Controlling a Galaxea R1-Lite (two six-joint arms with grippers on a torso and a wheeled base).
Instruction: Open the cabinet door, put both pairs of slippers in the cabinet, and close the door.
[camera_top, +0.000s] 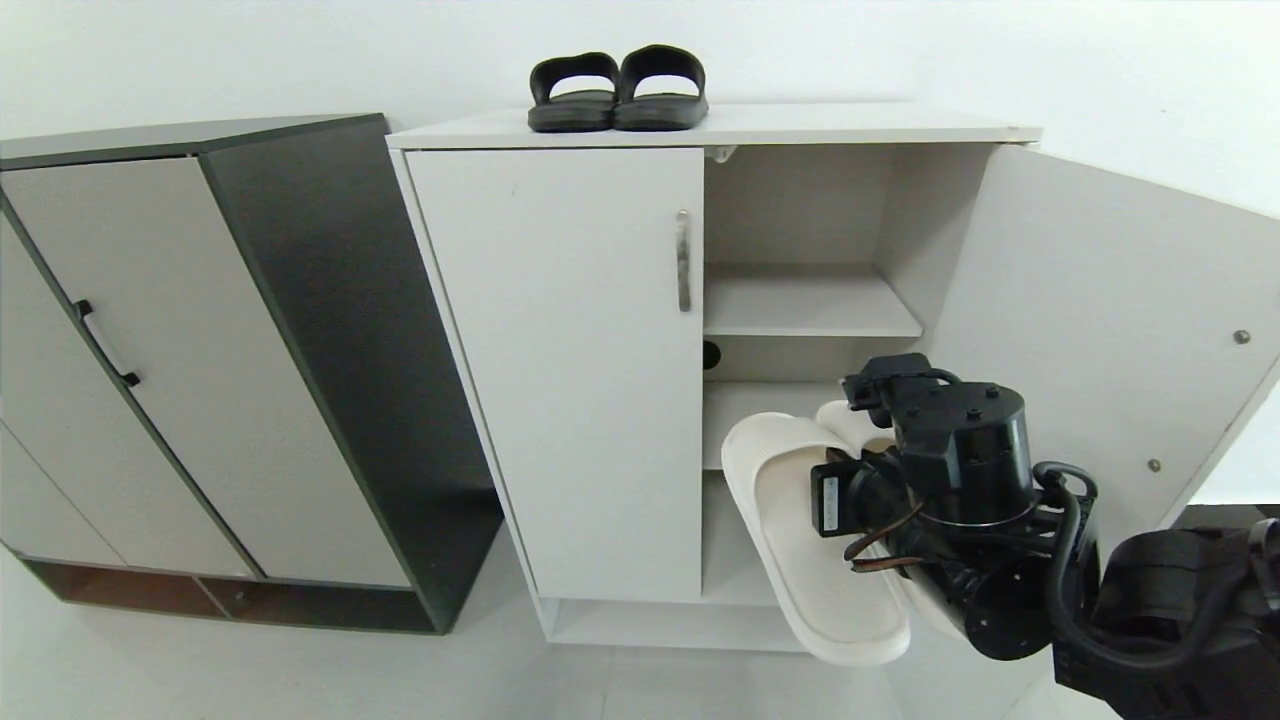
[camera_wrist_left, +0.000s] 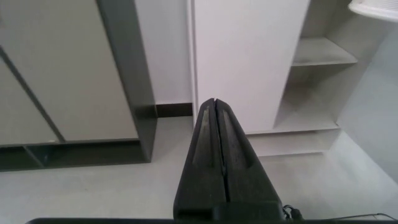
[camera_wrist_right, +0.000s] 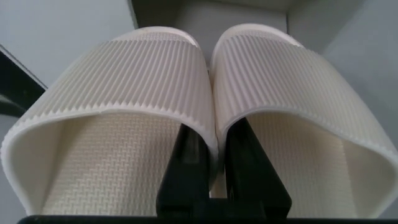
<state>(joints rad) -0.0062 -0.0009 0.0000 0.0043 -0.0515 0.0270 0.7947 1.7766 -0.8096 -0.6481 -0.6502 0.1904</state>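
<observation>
While right gripper (camera_wrist_right: 214, 155) clamps white slippers (camera_top: 790, 530) by the open cabinet (camera_top: 850, 125), black slippers (camera_top: 618, 90) sit atop. Left gripper (camera_wrist_left: 215, 112) closed, empty.

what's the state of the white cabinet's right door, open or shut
Open: the right door stands wide, baring the shelves inside; the left door is shut.

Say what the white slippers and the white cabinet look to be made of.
The white slippers look like moulded foam or soft rubber, matte: ribbed straps, textured footbeds. The white cabinet is probably laminated board, smooth and matte: thin flat panels.
</observation>
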